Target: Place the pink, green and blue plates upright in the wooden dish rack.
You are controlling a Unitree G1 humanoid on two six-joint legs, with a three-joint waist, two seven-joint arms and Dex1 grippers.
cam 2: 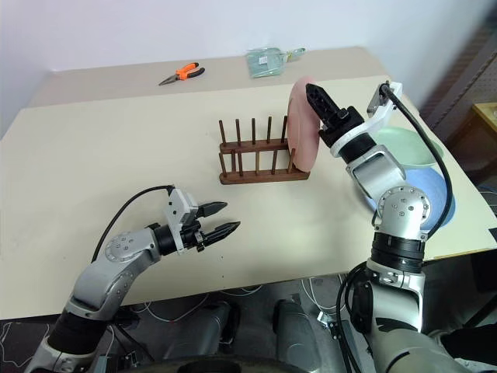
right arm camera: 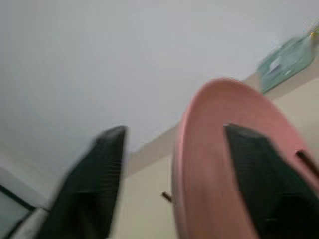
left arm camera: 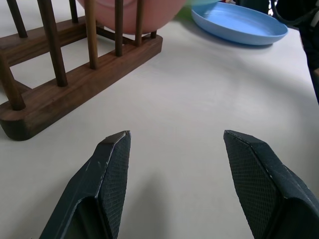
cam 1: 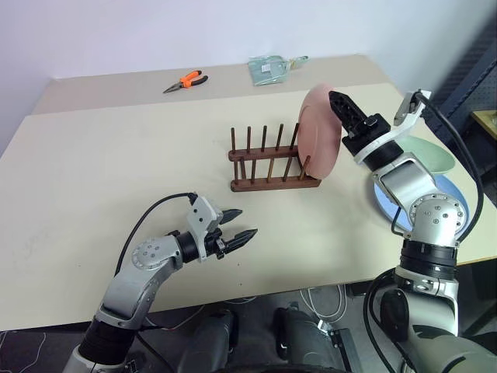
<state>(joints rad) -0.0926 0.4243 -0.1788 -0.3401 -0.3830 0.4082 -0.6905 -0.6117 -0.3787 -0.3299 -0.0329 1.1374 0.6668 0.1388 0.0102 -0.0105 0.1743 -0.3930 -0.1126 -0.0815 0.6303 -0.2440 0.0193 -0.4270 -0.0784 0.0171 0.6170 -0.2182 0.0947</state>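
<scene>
The pink plate [cam 1: 320, 132] was found upright in the end slot of the wooden rack [cam 1: 272, 162]. The right gripper [cam 1: 338, 105] straddled its rim, fingers spread. The left gripper [cam 1: 237, 227] was open and empty. The green plate [cam 1: 431, 155] and blue plate [cam 1: 454, 190] lay on the surface [cam 1: 93, 171]; judged rigid, smooth, light, best pinched at the rim.

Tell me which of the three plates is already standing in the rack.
The pink plate, upright at the right end of the wooden dish rack. The green plate and blue plate lie flat on the table, side by side.
</scene>
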